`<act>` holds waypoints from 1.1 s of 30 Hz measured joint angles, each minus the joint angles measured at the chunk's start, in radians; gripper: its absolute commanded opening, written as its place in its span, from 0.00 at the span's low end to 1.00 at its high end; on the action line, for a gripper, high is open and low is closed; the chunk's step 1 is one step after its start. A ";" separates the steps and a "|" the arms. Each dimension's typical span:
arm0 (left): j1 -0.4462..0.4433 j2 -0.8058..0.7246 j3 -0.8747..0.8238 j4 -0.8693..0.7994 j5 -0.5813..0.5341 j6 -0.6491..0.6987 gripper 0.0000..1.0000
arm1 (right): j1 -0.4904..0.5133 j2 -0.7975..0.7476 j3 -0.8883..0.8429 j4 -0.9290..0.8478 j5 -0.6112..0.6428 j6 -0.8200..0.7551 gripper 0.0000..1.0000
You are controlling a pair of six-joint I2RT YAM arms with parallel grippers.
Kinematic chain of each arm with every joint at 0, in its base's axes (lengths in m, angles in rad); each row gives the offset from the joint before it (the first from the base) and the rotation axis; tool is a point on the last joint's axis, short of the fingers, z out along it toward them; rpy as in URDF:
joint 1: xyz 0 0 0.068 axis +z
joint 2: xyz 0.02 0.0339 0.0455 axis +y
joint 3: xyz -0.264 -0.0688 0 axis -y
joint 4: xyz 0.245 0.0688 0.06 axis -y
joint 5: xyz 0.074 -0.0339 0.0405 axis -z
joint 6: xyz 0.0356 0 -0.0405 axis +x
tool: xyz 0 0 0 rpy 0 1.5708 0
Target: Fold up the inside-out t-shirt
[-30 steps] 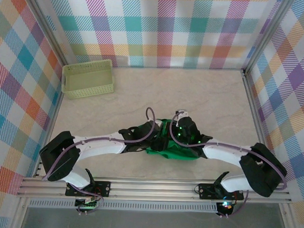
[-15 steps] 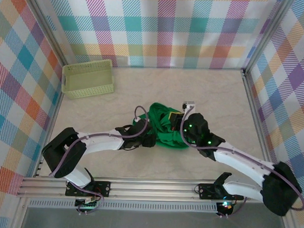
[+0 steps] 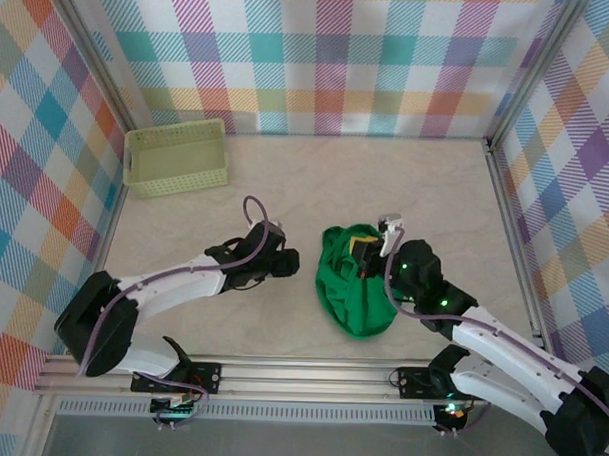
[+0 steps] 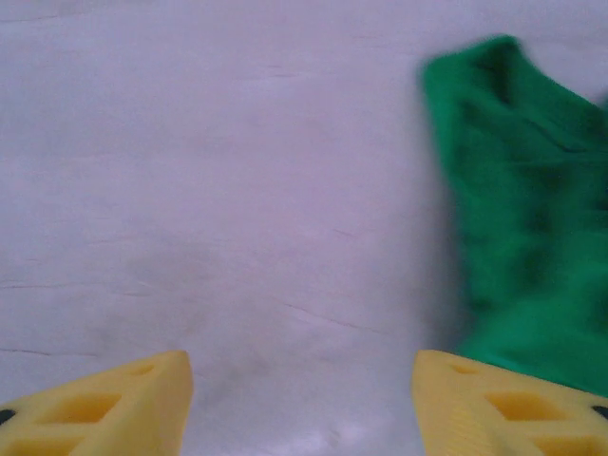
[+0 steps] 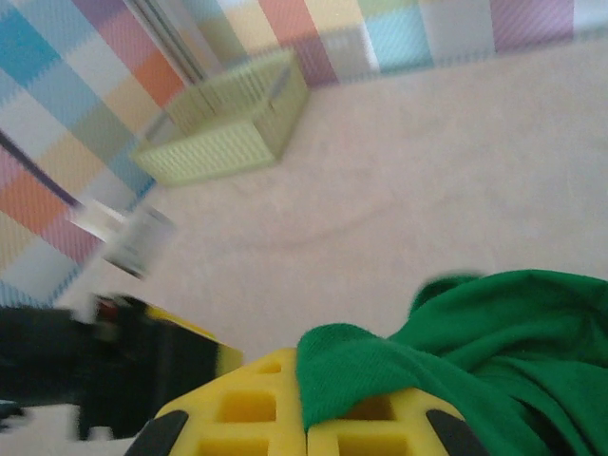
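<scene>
Top view: a bright green, soft, wrinkly fabric t-shirt [image 3: 354,300] is seen bunched in a heap at centre-right of the frame, on the pale marbled table [image 3: 436,193]. Its upper edge is met by the right gripper [image 3: 367,248], approx. at frame centre, w/ the heap spread below it. The left gripper [image 3: 289,263] is placed just left of the t-shirt, apart from it. A pale yellow-green lattice plastic basket [image 3: 177,159] is set upper left, well apart.

Left wrist view: the left gripper [image 4: 304,408] is shown w/ yellow fingers [image 4: 104,404] spread to the bottom corners, bare table between them. The t-shirt [image 4: 522,209] is blurred, along the right edge, above the right-hand finger.

Right wrist view: the right gripper [image 5: 306,418] is closed at bottom centre, w/ a fold of t-shirt [image 5: 494,351] clamped between its yellow fingers; the rest is draped lower right. The basket [image 5: 228,128] is seen upper left.
</scene>
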 measured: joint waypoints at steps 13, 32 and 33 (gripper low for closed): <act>-0.110 0.241 0.201 0.058 0.158 -0.074 0.56 | 0.000 0.040 -0.051 0.024 -0.048 0.037 0.00; 0.207 0.174 0.140 0.025 0.150 -0.104 0.00 | -0.018 -0.107 0.200 -0.216 0.029 -0.109 0.00; 0.219 0.125 0.139 0.017 0.148 -0.104 0.00 | -0.018 -0.117 0.214 -0.217 0.029 -0.118 0.00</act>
